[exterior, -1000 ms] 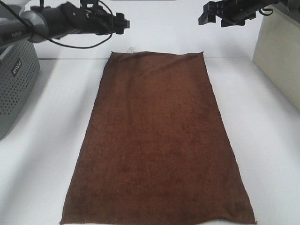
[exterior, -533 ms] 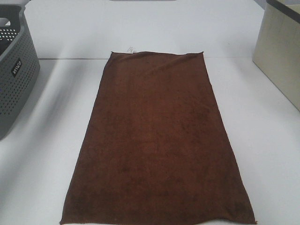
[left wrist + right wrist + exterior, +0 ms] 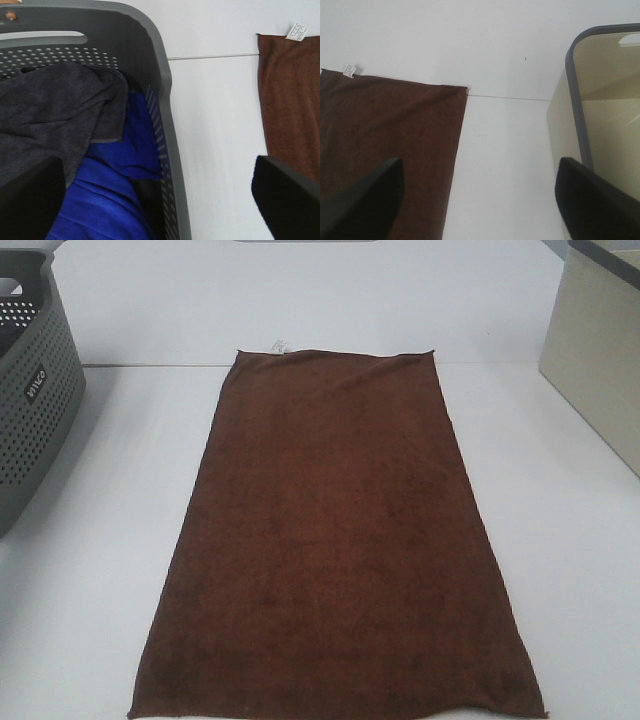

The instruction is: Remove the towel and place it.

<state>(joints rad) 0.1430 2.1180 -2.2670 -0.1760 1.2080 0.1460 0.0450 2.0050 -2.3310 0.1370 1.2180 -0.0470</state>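
Towel (image 3: 335, 540) lying flat on white worktop (image 3: 580, 540), already out of grey basket (image 3: 35, 390) at left; both grippers' fingers (image 3: 287, 197) spread wide, holding nothing.

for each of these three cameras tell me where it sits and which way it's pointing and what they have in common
Exterior high: sits up off the arms, looking down the length of the towel on the table; no robot parts show.
Left wrist: on the left arm, looking down at the basket of cloths; left claw fingers frame the view.
Right wrist: on the right arm, looking down between towel and bin; right claw fingers show.
Shared: all three show the towel; both wrist views catch its label.
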